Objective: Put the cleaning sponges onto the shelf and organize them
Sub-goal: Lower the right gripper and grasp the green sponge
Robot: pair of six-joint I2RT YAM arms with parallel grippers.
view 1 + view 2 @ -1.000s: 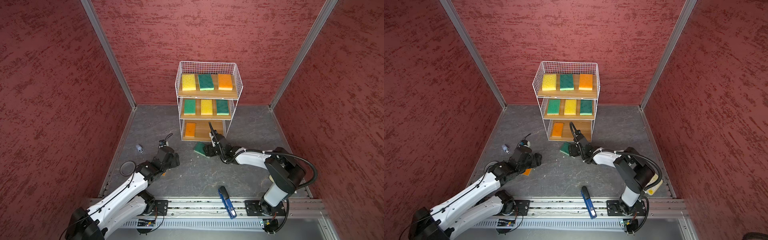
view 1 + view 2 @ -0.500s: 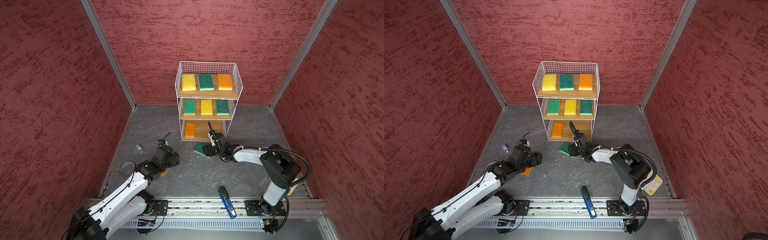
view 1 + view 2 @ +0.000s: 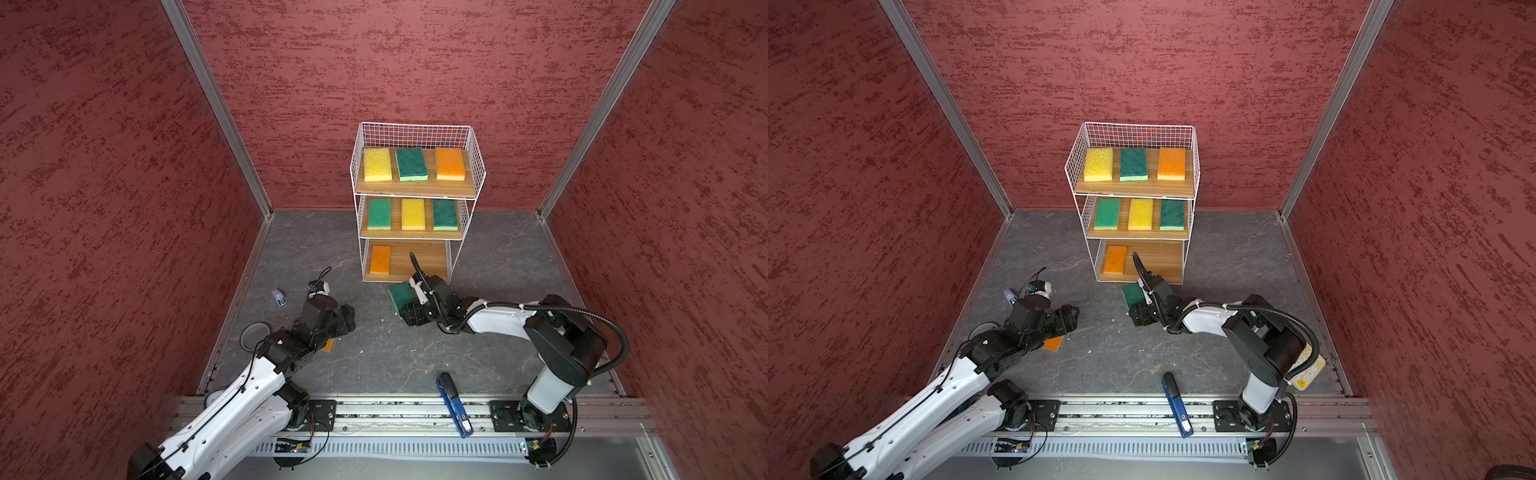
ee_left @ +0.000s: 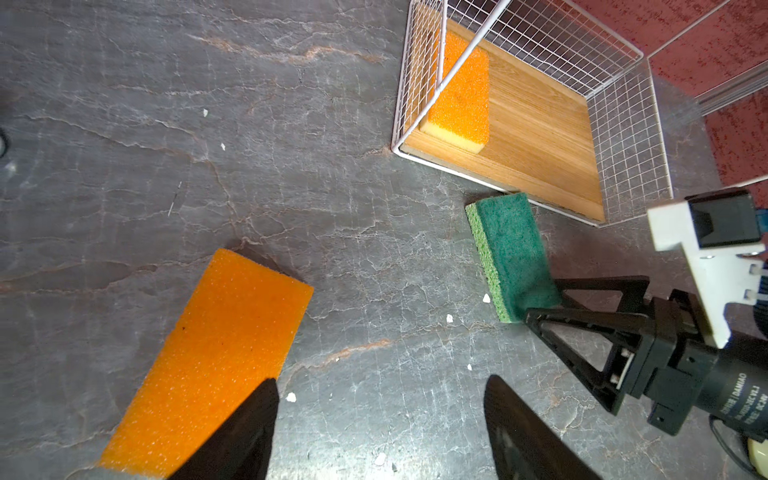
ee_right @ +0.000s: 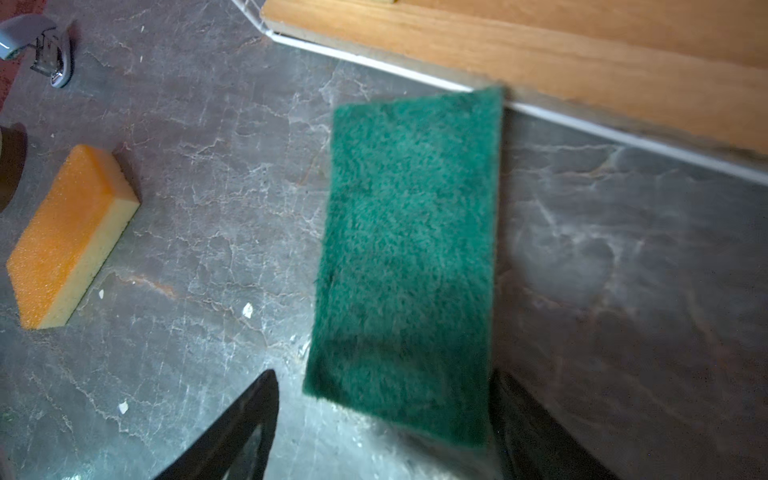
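Well, the right gripper, jaws spread loose astride the green sponge on the floor just before the shelf, should, I reckon, centre itself, clamp squarely, then lift it onto the bottom board.

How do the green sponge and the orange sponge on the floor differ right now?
The green sponge has a corner at the front edge of the shelf; the orange sponge lies farther from it. The right gripper is open with its jaws on either side of the green sponge's near end. The left gripper hovers open above the orange sponge's end. Both sponges are off the shelf, broad face up.
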